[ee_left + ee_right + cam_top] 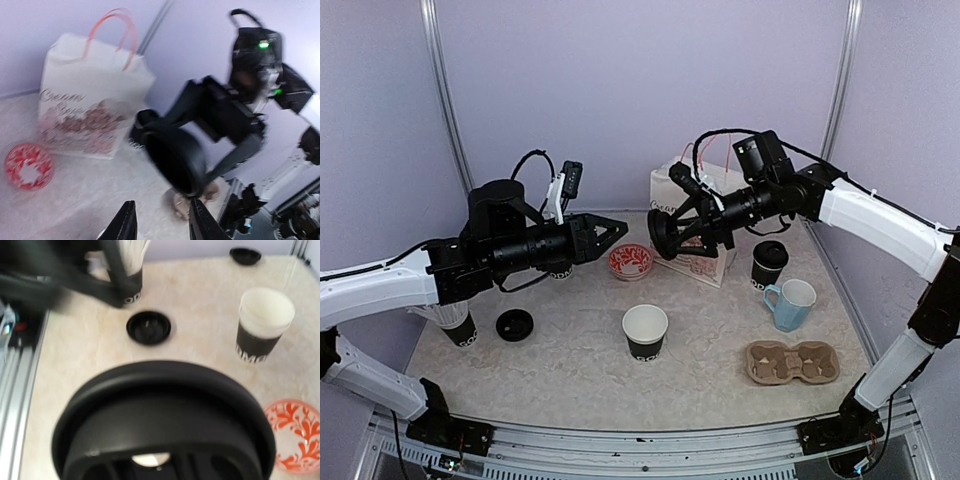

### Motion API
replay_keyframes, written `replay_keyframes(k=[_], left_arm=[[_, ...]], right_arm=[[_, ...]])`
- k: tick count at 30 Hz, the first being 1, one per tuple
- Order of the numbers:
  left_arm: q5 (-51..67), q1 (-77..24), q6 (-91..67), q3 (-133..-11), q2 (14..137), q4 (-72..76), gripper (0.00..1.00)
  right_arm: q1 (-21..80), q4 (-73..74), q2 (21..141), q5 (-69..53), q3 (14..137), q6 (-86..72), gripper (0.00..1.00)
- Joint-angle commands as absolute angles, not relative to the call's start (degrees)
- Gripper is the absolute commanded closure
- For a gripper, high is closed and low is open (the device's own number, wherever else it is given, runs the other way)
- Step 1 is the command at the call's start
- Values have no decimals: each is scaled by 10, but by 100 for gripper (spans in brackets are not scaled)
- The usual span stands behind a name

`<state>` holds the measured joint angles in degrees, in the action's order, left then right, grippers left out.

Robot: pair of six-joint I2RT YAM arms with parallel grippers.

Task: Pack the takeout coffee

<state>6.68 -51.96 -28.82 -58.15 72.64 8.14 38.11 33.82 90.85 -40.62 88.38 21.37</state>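
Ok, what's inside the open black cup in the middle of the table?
Only white lining shows inside the open cup; nothing sticks out. Its own near wall covers the lower part, so the bottom is unseen.

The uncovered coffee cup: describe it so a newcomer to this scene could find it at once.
From the white paper bag at the back of the table, come toward the near edge, past the red patterned bowl: the cup stands alone mid-table. It is black with a white inside and has no lid, unlike the lidded black cup beside the blue mug on the right.
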Motion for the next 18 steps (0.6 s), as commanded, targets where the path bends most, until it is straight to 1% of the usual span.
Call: replay_keyframes(k=[1,4,8,18], left_arm=[[-103,-520,-280,-549,758,-122,68],[-104,-521,-291,-538,793,-152,71],[-79,-527,-307,-528,846,-137,75],[-45,-546,-293,-564,952,-91,76]], right_arm=[[379,427,893,-400,883,314,32],[382,483,908,-388,902,357,32],[390,522,925,-366,913,388,32],[424,556,970,-317,922,415,32]])
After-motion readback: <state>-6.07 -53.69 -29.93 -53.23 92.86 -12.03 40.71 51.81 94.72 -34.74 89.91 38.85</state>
